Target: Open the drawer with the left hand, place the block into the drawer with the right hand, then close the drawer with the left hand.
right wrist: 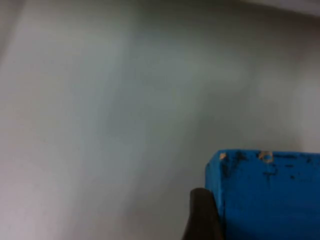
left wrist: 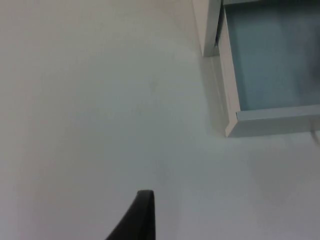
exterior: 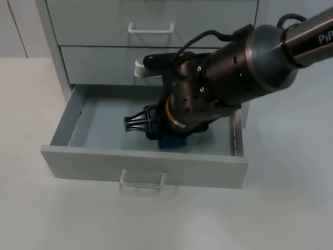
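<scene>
The bottom drawer (exterior: 145,164) of the grey cabinet stands pulled out. My right gripper (exterior: 167,131) reaches down into it near the front wall, shut on the blue block (exterior: 172,142). In the right wrist view the blue block (right wrist: 270,195) sits pressed against one black fingertip (right wrist: 202,215), just above the drawer's grey floor (right wrist: 125,100). My left gripper (left wrist: 142,217) waits over the white table, off to the side of the drawer's front corner (left wrist: 235,122).
Two shut drawers sit above the open one, each with a white handle (exterior: 151,28). The open drawer's handle (exterior: 143,179) sticks out over the white table (exterior: 78,219). The right arm's bulk covers the drawer's right half.
</scene>
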`<control>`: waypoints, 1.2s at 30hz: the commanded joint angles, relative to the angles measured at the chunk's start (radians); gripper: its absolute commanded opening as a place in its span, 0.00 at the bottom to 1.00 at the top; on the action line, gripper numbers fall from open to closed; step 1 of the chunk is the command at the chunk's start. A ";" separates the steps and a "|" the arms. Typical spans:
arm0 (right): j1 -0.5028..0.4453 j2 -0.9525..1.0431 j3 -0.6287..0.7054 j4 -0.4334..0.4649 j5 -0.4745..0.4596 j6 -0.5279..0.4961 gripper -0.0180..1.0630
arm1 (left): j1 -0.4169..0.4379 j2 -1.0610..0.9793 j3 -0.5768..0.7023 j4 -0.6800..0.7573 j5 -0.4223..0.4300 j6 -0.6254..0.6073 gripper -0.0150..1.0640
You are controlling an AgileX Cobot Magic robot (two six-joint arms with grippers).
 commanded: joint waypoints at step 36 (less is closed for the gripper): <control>0.004 -0.459 0.268 0.775 0.190 -0.951 0.66 | 0.003 -0.007 0.006 0.002 -0.005 0.001 0.99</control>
